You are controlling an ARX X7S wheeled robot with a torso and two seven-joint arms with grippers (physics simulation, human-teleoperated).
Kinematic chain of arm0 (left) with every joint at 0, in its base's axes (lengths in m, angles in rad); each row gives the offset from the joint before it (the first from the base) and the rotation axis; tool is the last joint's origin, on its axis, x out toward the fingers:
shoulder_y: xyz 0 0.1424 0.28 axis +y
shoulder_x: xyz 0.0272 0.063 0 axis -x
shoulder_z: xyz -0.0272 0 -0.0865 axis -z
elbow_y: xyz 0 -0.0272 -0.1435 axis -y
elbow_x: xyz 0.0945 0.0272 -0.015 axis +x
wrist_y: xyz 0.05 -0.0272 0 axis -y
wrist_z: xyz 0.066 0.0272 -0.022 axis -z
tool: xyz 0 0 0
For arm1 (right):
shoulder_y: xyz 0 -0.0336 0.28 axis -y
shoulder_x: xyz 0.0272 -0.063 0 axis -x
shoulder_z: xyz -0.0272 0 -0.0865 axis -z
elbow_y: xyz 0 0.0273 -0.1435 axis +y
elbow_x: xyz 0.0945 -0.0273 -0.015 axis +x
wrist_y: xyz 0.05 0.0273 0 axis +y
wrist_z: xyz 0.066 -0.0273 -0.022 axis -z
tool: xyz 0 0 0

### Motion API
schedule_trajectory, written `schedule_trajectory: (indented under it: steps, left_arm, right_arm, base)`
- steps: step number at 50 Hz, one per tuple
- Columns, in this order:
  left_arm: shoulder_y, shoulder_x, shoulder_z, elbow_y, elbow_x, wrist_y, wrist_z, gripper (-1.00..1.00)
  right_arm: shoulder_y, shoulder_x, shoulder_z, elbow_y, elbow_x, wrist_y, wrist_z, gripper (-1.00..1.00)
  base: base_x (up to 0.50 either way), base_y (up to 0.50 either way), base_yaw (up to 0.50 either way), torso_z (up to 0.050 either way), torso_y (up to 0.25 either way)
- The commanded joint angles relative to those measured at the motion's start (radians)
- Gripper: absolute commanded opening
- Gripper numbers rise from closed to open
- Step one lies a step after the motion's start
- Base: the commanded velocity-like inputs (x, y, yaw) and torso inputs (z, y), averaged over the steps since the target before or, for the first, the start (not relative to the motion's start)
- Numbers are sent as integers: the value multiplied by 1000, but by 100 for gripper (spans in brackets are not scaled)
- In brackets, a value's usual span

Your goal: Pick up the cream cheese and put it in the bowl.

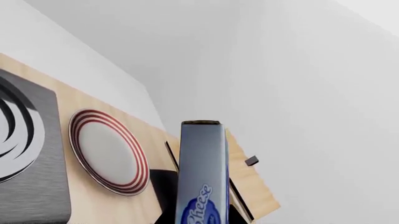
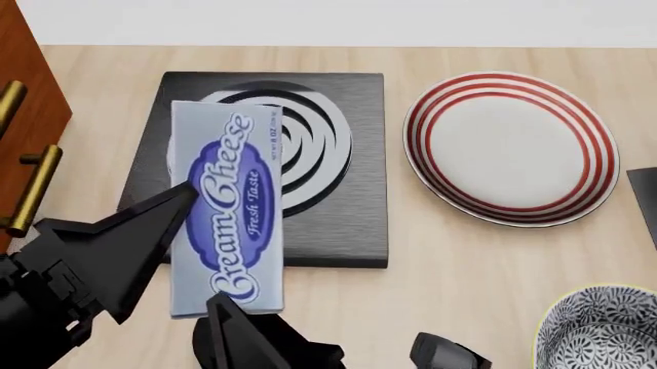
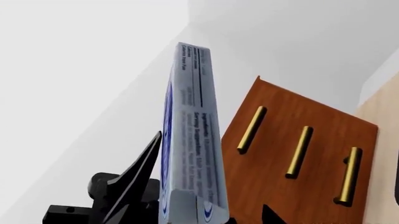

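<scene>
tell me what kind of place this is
Probably a simulated kitchen counter: a wooden countertop holds a black stove burner plate with a coil, a red-ringed plate and a speckled bowl, beside a wooden cabinet with brass handles.

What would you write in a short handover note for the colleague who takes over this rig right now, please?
Left gripper: shut on the cream cheese box, held above the table, label up toward the head camera, over the front left of the black stove plate.
Right gripper: barely in view in the head view, state cannot be told; it holds nothing that can be seen.
Bowl: speckled, at the table's front right, nothing in the part that shows. The red-ringed plate sits behind it.
Done: box picked up.
Left: carry it right to the bowl, lower it in, release.
</scene>
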Motion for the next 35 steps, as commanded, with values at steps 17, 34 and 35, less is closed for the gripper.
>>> schedule_trajectory:
  steps: [17,34,35]
  left_arm:
    - [4,0,-3,-2,-9,6,15,-100]
    - [4,-6,-13,-16,19,16,14,100]
    - [4,-8,-15,-13,24,16,13,100]
  right_arm:
    - [-4,1,-8,-25,-31,-13,5,-100]
    - [-32,21,13,-63,-43,-37,1,-100]
    - [-33,22,15,-61,-42,-39,1,-100]
  base:
    - [0,0,0,0,1]
    - [0,0,0,0,1]
    - [0,0,0,0,0]
